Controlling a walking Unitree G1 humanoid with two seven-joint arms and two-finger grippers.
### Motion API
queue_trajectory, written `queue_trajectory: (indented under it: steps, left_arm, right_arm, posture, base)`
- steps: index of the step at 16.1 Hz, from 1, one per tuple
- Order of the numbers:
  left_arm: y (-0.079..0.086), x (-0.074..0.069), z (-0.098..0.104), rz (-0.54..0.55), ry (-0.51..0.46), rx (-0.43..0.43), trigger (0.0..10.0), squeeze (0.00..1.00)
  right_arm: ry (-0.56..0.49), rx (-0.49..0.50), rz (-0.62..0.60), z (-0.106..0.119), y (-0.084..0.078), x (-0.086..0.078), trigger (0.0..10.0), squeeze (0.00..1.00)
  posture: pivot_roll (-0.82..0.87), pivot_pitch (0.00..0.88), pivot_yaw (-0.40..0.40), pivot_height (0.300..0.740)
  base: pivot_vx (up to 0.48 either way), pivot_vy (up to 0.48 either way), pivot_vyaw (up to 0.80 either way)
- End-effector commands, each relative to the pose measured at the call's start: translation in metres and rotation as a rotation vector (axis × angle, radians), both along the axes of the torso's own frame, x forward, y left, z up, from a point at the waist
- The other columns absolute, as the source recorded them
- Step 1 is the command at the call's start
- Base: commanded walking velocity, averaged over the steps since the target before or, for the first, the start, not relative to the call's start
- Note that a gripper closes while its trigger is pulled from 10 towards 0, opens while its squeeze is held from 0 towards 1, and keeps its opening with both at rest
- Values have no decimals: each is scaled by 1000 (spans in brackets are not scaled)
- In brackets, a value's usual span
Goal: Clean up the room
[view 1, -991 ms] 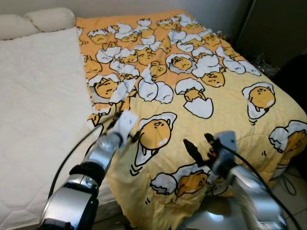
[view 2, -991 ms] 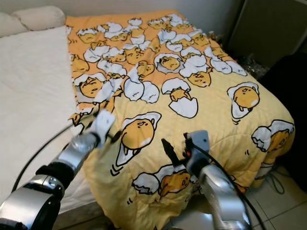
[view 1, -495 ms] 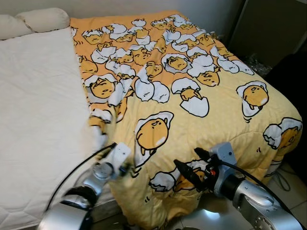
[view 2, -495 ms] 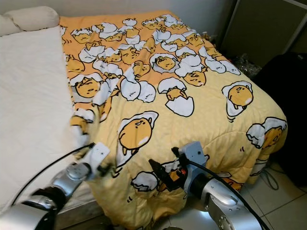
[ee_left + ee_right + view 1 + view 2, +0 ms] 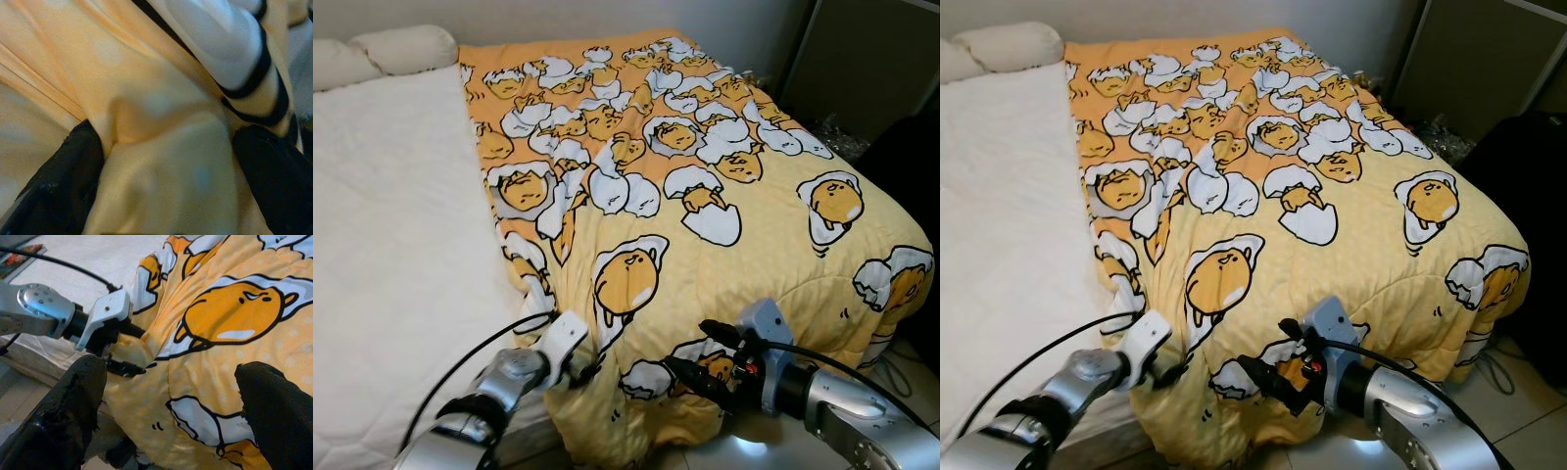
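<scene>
One yellow blanket (image 5: 705,196) printed with egg characters covers the right part of the bed (image 5: 391,245), draping over its foot edge and right corner; the bare white mattress lies to its left, with two pillows (image 5: 382,51) at the head. A dark cabinet (image 5: 871,59) stands beyond the bed's right side. The left pincer (image 5: 588,367) pinches blanket fabric at the foot edge. The right pincer (image 5: 690,354) hovers spread wide, empty, just beside it.

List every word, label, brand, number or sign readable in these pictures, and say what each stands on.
None: no readable text stands anywhere.
The yellow blanket carries cartoon egg figures, no lettering.
The white mattress, the pillow, the left gripper and the right gripper show no legible label.
</scene>
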State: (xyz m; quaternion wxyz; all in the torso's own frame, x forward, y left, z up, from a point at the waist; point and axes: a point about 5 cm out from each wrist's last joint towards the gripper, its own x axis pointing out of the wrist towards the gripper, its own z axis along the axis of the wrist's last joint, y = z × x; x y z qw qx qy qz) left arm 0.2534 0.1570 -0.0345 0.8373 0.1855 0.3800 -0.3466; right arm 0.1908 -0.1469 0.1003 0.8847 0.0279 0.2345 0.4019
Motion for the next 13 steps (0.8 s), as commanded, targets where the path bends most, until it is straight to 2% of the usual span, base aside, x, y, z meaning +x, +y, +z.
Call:
queue_trajectory:
  steps: [1,2,3,4,5,7,8,9,11,13]
  left_arm:
    - [2,-21,-6,-82,68,-64,10000,0]
    - [5,-17,8,-107,11,-120,10000,0]
    - [14,-11,37,-69,-92,-183,10000,0]
    - [21,-10,63,-51,-154,-226,10000,0]
    - [26,-11,80,-43,-187,-248,10000,0]
    - [37,-10,104,-3,-260,-258,10000,0]
    - [46,-3,120,101,-362,-285,10000,0]
    - [52,3,132,227,-452,-315,10000,0]
    - [50,8,147,408,-584,-332,10000,0]
    - [39,6,151,431,-617,-347,10000,0]
  right_arm:
    - [-44,10,-30,11,-7,4,10000,0]
    - [-58,17,-45,14,-9,6,10000,0]
    - [-73,39,-57,18,-11,8,10000,0]
    - [-86,54,-65,22,-12,10,10000,0]
    - [-97,65,-72,25,-14,11,10000,0]
    - [-117,76,-101,25,-16,16,10000,0]
    - [-131,68,-142,22,-16,20,10000,0]
    - [-144,52,-200,18,-16,26,10000,0]
    - [-178,17,-421,5,-19,41,10000,0]
    - [-188,40,-517,-3,-16,44,10000,0]
  posture:
    - [-138,0,27,740]
    - [-132,0,31,740]
    - [-98,0,36,740]
    - [-87,0,38,740]
    - [-66,0,41,740]
    - [-44,0,45,740]
    - [-24,0,50,740]
    - [-18,0,56,740]
    - [0,0,56,740]
    - [6,0,57,740]
  base:
    - [0,0,0]
    - [0,0,0]
    - [0,0,0]
    - [0,0,0]
    - [0,0,0]
    - [0,0,0]
    - [0,0,0]
    - [0,0,0]
    - [0,0,0]
    - [0,0,0]
